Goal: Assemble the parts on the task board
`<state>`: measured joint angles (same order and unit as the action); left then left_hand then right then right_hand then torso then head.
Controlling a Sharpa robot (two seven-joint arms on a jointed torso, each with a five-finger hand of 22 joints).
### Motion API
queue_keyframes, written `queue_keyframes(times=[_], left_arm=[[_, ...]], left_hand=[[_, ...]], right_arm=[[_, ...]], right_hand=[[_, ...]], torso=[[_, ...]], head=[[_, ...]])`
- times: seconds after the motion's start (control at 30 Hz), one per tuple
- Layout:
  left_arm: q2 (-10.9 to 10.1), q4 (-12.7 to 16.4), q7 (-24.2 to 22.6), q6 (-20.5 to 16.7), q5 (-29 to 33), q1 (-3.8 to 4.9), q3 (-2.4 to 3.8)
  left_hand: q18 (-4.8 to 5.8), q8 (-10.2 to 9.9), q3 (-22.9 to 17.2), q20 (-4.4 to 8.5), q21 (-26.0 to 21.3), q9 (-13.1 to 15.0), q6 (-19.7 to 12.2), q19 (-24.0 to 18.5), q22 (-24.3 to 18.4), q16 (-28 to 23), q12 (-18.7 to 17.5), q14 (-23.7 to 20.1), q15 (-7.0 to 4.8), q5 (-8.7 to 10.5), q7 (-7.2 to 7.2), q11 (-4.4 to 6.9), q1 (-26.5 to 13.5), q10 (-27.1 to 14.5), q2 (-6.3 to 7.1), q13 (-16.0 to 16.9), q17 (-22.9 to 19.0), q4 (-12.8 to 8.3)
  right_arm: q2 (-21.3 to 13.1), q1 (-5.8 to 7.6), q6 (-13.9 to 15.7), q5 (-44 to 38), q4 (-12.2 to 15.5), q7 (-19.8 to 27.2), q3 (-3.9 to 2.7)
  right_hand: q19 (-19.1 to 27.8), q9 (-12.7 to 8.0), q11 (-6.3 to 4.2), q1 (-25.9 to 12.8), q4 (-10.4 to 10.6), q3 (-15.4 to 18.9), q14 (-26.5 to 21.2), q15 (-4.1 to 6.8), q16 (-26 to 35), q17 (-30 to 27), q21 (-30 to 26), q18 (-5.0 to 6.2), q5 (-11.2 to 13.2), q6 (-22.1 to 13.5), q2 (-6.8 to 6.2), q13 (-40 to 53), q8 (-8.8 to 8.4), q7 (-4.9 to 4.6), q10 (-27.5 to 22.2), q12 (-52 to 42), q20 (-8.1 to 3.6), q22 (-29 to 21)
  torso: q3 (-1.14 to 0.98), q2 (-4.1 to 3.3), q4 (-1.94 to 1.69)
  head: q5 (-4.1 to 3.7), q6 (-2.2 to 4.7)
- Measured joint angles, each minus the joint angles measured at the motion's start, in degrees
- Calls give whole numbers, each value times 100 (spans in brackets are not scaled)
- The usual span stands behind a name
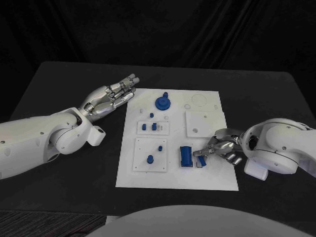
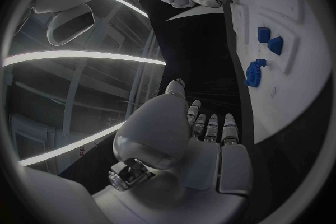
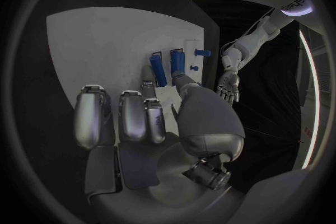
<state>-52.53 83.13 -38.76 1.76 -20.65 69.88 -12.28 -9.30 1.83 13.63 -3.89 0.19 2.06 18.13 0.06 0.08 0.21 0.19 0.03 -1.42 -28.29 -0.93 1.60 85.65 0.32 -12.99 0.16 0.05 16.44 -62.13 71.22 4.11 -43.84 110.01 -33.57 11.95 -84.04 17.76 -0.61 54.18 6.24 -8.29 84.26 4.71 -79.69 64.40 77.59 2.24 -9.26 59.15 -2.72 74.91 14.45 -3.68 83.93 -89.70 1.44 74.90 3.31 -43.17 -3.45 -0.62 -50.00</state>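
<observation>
The white task board (image 1: 208, 170) lies in the middle of the black table. On it are a blue round gear-like part (image 1: 162, 102), two small blue blocks (image 1: 148, 127), small blue pegs (image 1: 149, 159) and two longer blue pieces (image 1: 185, 155) at the near right. My right hand (image 1: 218, 149) hovers at the board's right edge beside those pieces. Its fingers (image 3: 133, 115) are curled, and the thumb tip lies by the near ends of the blue pieces (image 3: 159, 70). My left hand (image 1: 114, 96) is flat and open at the board's far left edge, holding nothing.
The board carries raised white square plates (image 1: 203, 123) and round recesses (image 1: 199, 101). Black table (image 1: 72, 79) surrounds the board on all sides. In the left wrist view the gear (image 2: 253, 73) and the blocks (image 2: 269, 40) lie beyond my left hand (image 2: 203, 140).
</observation>
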Motion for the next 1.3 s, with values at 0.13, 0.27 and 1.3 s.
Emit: queue_keyframes(times=[0.13,0.27,1.3], left_arm=[[-5,0,0,4,0,0,0],[-6,0,0,7,0,0,0],[-40,19,-1,25,0,-2,0]], left_hand=[[0,0,-16,-20,0,0,20,-21,0,0,0,0,0,-34,-20,-20,26,10,-26,0,0,-16],[0,22,-15,-42,0,5,20,0,0,0,0,0,0,-62,-20,-20,26,10,-26,0,0,-16],[0,22,-28,-41,0,10,103,0,2,0,0,0,0,29,-62,-38,70,29,-26,0,4,3]], right_arm=[[-41,0,-2,-18,23,1,0],[-74,0,-2,-35,45,1,0],[-575,133,453,88,320,767,13]], right_hand=[[0,71,-13,-201,269,285,0,0,0,63,-38,1,482,46,45,0,122,47,13,0,0,2],[0,208,-83,-241,453,469,-27,27,-20,115,-38,0,537,196,85,0,302,114,2,0,0,5],[132,1350,-280,-539,1024,1356,-85,208,676,-1220,-875,228,-459,242,651,0,1340,323,-7,0,-183,2]], torso=[[1,1,0],[1,1,0],[-3,17,-6]], head=[[8,0],[12,0],[48,0]])
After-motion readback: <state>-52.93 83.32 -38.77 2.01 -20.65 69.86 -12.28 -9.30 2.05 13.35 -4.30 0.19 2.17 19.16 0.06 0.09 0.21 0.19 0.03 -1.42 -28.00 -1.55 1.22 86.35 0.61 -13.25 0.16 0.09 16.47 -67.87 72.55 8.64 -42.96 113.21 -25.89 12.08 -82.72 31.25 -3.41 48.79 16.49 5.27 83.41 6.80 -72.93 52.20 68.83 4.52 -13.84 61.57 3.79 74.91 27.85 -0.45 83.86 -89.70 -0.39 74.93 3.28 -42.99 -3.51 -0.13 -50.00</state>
